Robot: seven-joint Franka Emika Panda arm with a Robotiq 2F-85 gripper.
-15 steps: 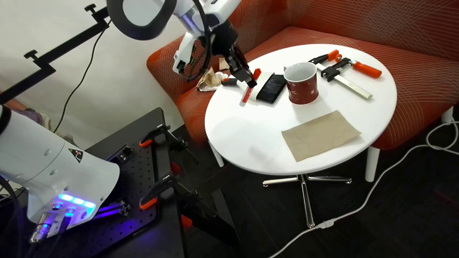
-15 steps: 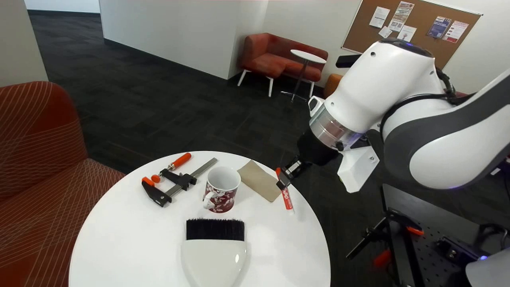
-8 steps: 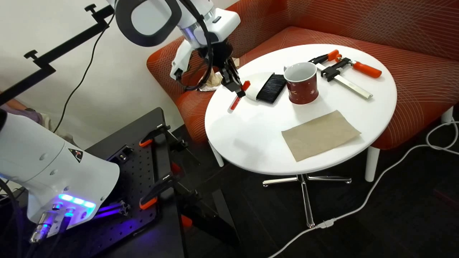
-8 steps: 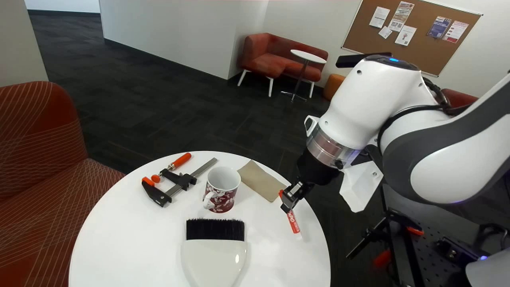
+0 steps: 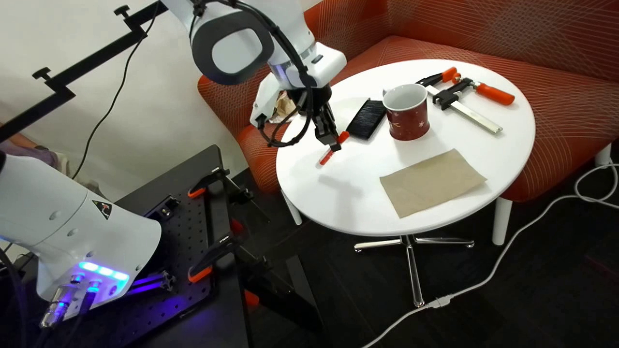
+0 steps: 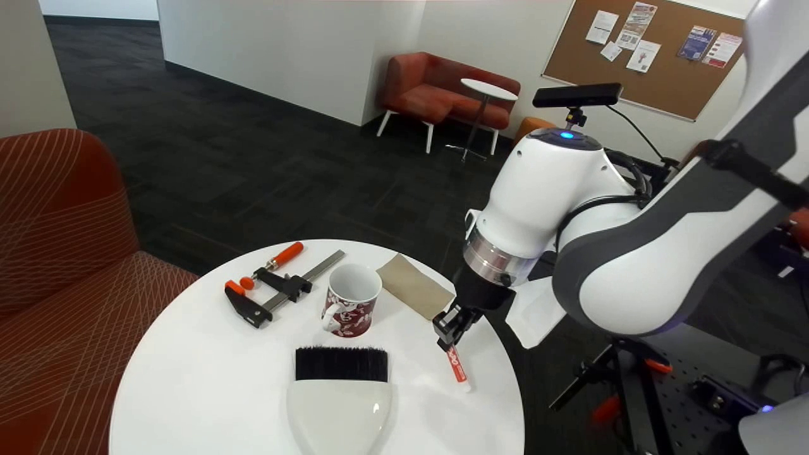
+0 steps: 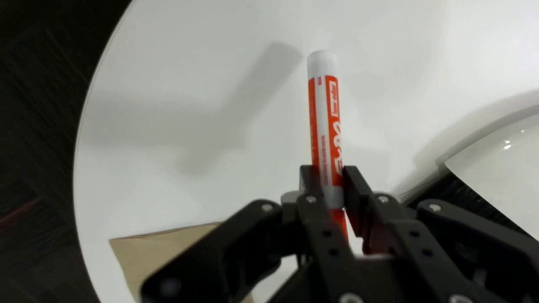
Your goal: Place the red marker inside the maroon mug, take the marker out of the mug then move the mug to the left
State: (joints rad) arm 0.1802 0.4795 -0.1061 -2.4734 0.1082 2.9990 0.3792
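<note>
One marker (image 7: 325, 122) is pinched near its capped end in the gripper (image 7: 327, 179), whose jaws stand narrow on it, over the table (image 5: 309, 191) and apart from the mug (image 5: 409, 119). In the wrist view the marker's white end points out past the gripper. The mug stands upright on the table. Near it lie the brush (image 6: 339, 404), black bristles toward it, the clamp (image 6: 293, 287) and the brown paper (image 5: 433, 183). Past the table's edge is a red sofa (image 5: 561, 82).

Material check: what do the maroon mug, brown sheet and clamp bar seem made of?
Maroon mug: probably glazed ceramic; smooth pale inside, printed outer wall.
Brown sheet: likely paper, matte; thin, no shine.
Clamp bar: apparently bare metal; silvery grey, though a coating can't be ruled out.
</note>
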